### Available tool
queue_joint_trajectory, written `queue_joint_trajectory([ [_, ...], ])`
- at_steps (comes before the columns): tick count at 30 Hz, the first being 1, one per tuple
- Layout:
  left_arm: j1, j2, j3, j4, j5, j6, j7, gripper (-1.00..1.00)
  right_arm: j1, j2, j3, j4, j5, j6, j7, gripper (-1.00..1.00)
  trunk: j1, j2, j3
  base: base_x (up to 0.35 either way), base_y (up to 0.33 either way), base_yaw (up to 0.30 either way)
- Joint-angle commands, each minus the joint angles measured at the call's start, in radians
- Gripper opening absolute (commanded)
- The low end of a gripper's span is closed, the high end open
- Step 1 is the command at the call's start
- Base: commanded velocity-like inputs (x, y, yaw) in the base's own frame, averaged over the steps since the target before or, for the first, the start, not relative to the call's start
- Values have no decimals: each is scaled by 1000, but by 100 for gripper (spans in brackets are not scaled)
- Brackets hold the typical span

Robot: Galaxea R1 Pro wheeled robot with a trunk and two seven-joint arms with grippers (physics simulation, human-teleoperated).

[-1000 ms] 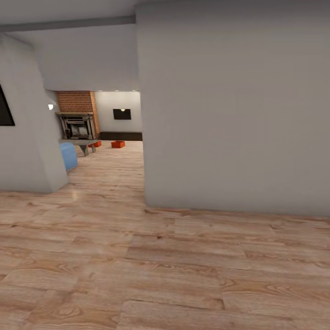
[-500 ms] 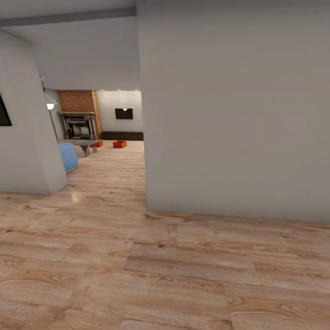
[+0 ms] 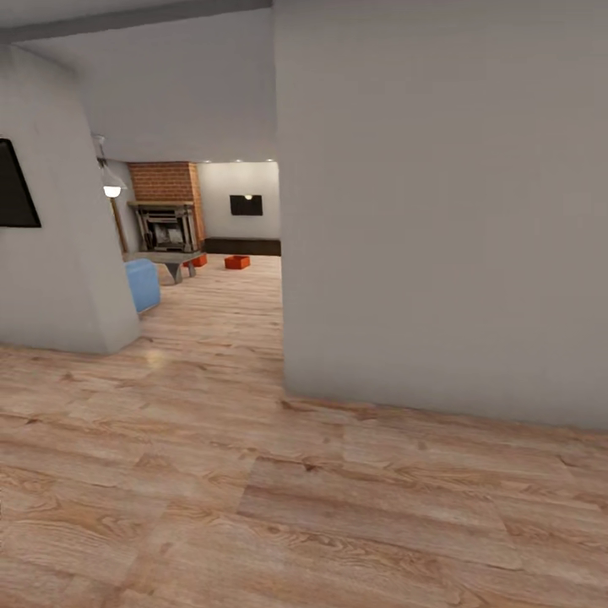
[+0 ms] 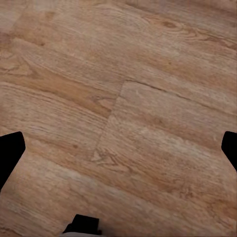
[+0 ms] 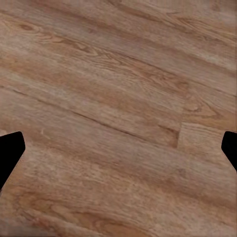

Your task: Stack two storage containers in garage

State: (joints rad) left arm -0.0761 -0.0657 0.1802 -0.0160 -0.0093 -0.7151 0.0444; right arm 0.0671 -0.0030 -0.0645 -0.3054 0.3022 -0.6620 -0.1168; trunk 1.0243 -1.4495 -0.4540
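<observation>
A broad stretch of bare wood plank floor (image 3: 253,473) is seen ahead. The right side is blocked by a large grey wall (image 3: 439,211), and the left by a second wall (image 3: 51,279). Between them a passage is left open toward the living room, where a blue sofa end (image 3: 143,285), a grey low table (image 3: 171,258) and two orange-red containers (image 3: 237,263) are seen far off.

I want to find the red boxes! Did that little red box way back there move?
No. The red box sits in the same spot beside the grey low table and the fireplace; the whole picture slid right together, so the camera moved.
</observation>
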Motion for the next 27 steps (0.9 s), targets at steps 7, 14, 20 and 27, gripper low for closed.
queue_joint_trajectory([
  [7, -1, 0, -1, 1, -1, -3, 5, 100, 0, 1, -6, -1, 11, -1, -3, 100, 1, 0, -8, 326, 0, 133],
  [14, -1, -1, -1, 1, -1, -4, 5, 100, 0, 1, -6, -2, 11, -1, -3, 100, 1, 0, -15, 326, 0, 131],
  [20, -1, 0, -1, 1, -1, -3, 5, 100, 0, 0, -6, -2, 11, -2, -3, 100, 1, 0, -21, 326, 0, 131],
  [27, -1, -1, -1, 1, -1, -4, 5, 100, 0, 0, -6, -2, 11, -1, -3, 100, 1, 0, -29, 326, 0, 133],
])
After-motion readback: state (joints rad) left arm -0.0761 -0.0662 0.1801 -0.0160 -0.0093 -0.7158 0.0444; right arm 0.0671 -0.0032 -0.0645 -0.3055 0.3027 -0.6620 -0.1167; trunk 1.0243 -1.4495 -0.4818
